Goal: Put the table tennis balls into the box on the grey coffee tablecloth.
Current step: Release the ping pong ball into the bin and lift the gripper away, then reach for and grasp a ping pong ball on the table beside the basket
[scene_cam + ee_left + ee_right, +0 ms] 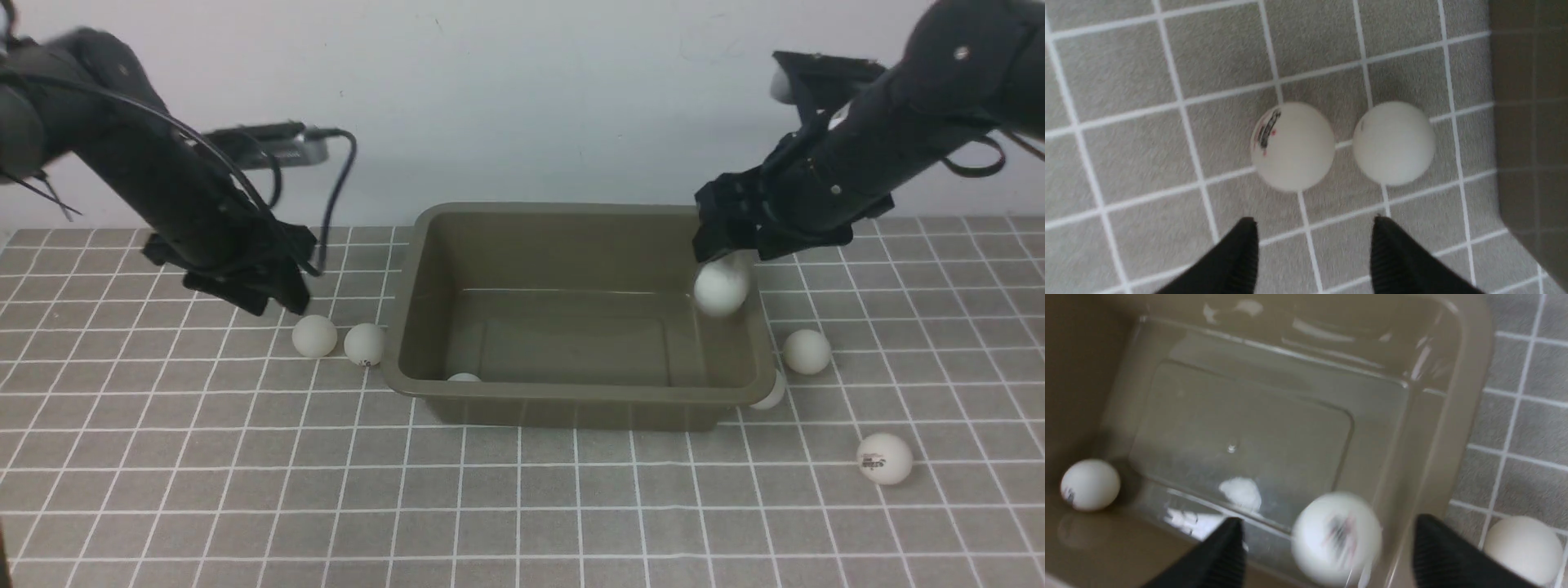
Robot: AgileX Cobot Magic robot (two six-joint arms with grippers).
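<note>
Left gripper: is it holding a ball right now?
No. The left gripper is open and empty, while a logo ball and a plain ball lie on the cloth beyond it.

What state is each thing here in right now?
Left jaws: open, empty.
Right jaws: open, empty.
Ball beneath right jaws: loose, blurred, apparently dropping into the box.
Box: upright, open-topped.
Ball in box: resting on the floor.
Five other balls: lying on the tablecloth.
</note>
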